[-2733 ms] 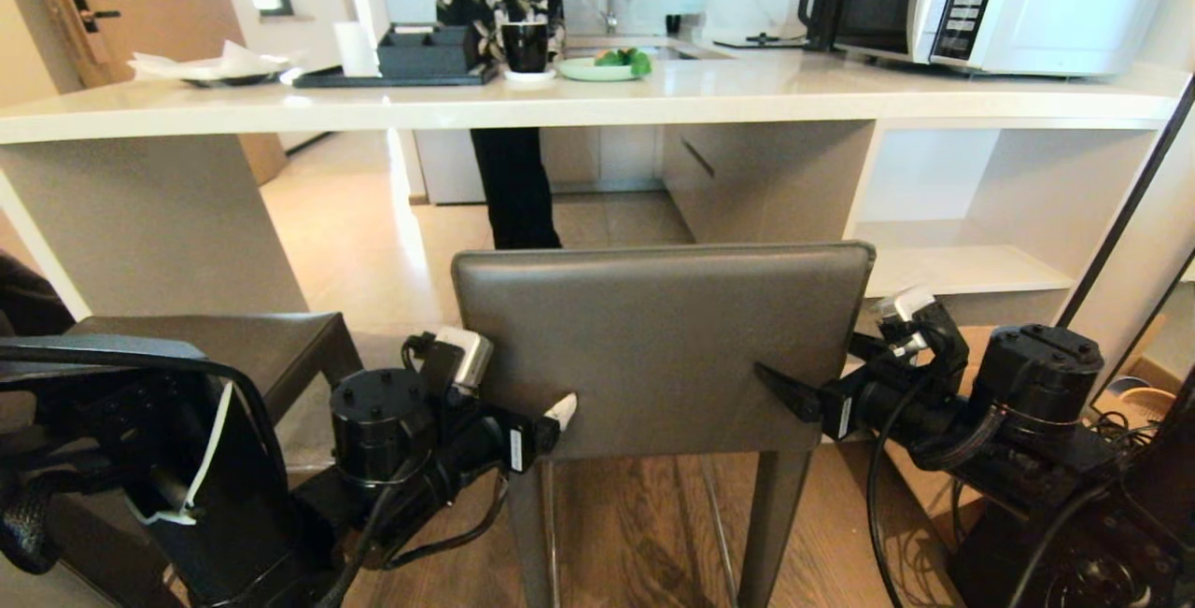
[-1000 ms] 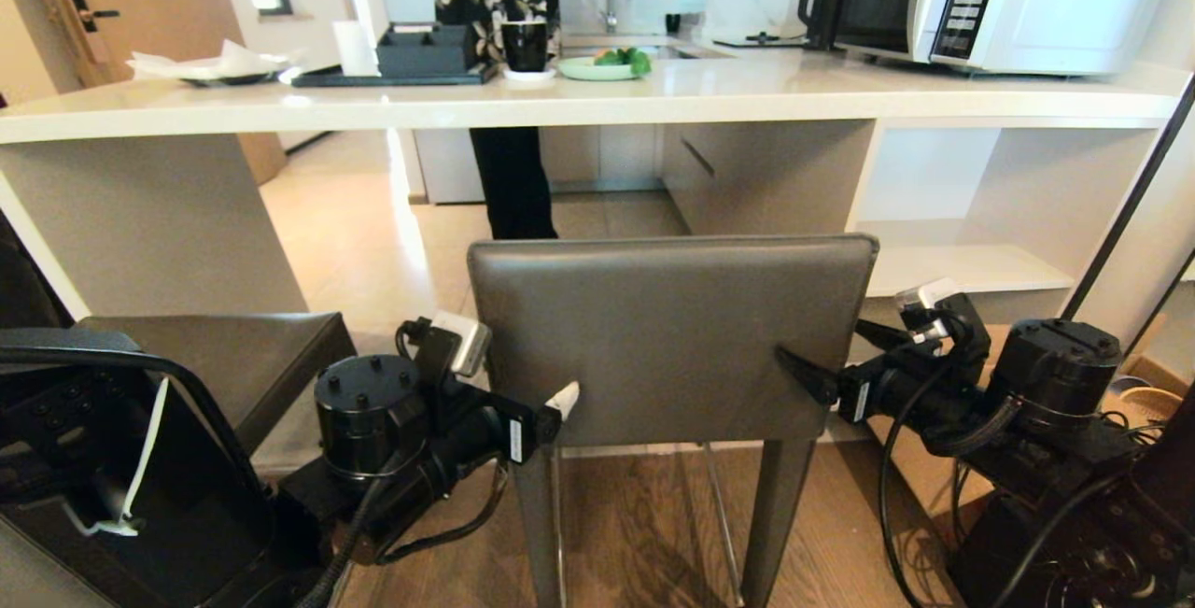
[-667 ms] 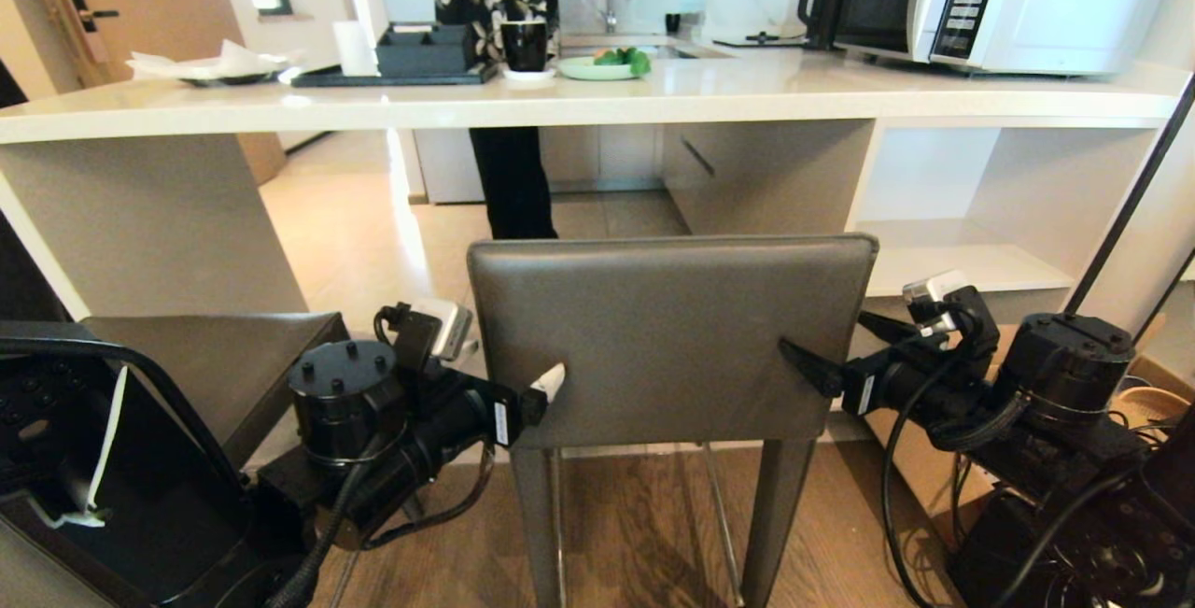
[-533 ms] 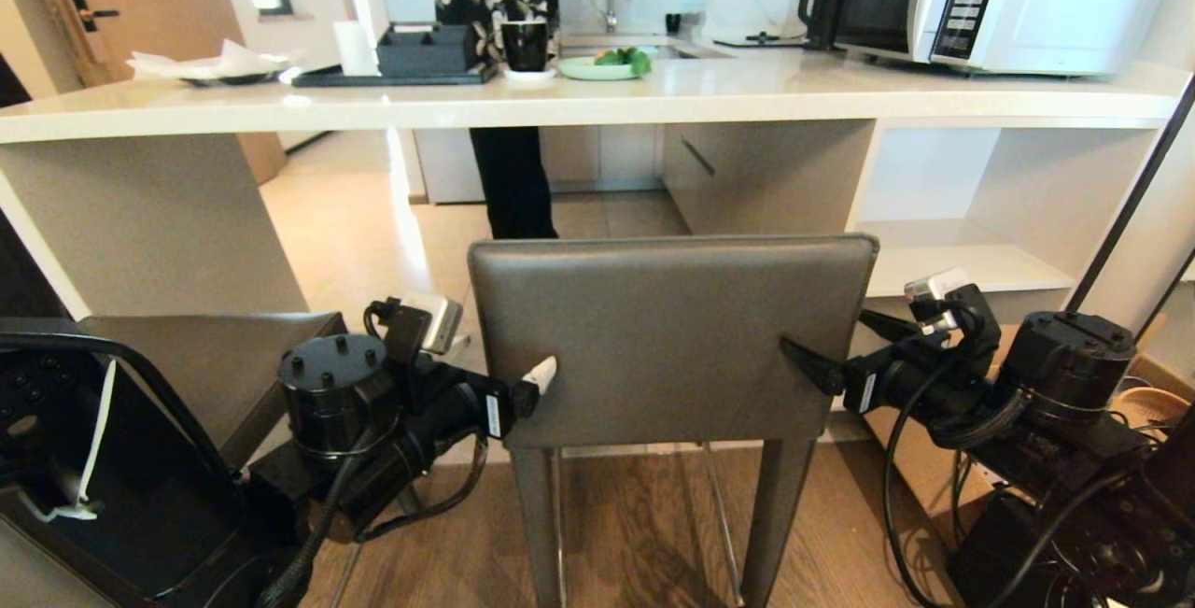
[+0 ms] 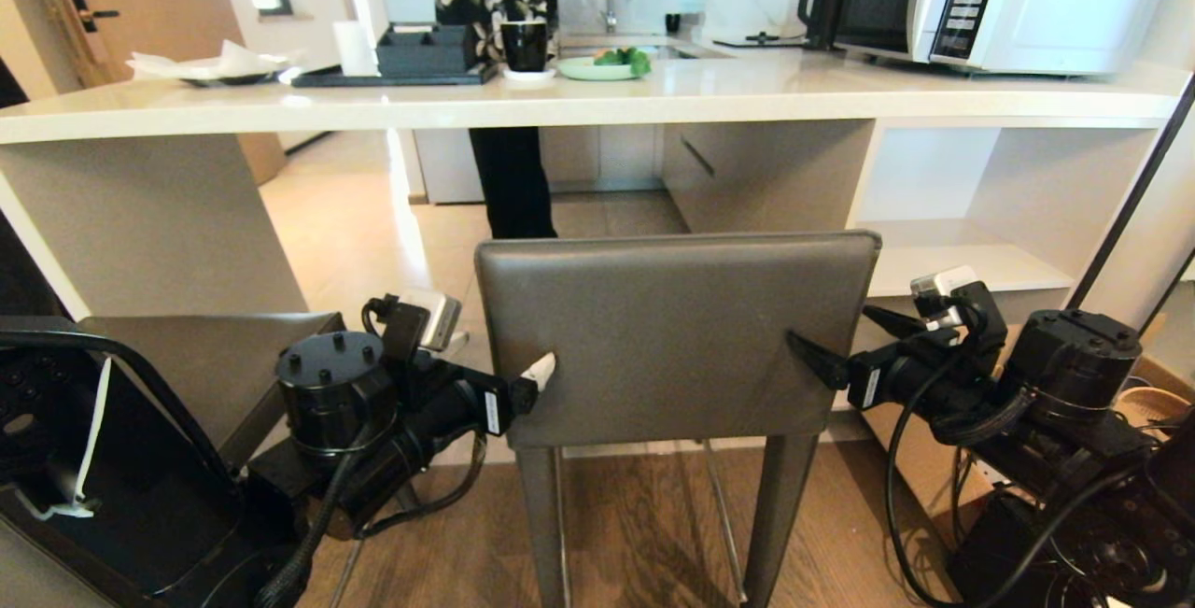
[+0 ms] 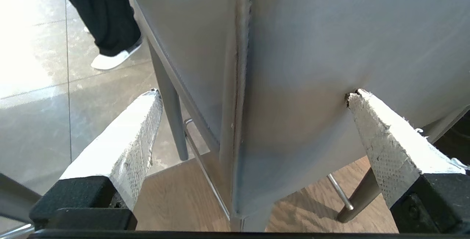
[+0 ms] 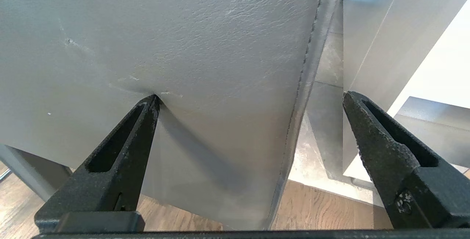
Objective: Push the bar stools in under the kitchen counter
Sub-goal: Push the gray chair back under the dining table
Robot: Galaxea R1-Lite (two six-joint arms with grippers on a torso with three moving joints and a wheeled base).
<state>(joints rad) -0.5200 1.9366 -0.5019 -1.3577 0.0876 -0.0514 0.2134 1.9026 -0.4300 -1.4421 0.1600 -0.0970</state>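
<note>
Both wide open, gripping nothing: left gripper [image 5: 509, 382] straddling the near stool [image 5: 677, 332] backrest's left edge, right gripper [image 5: 845, 342] straddling its right, one fingertip [image 7: 152, 103] each touching leather.

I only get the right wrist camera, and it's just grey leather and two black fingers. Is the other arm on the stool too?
Observer: Yes. The left gripper is open across the left edge of the bar stool, with one white fingertip against its back. The right gripper straddles the right edge the same way.
Operator: Is there another stool?
Observer: Yes, a second stool stands to the robot's left. Its seat and part of a leg show.
Operator: Is anybody in the way?
Observer: A person stands on the far side of the kitchen counter, beyond the stool.
</note>
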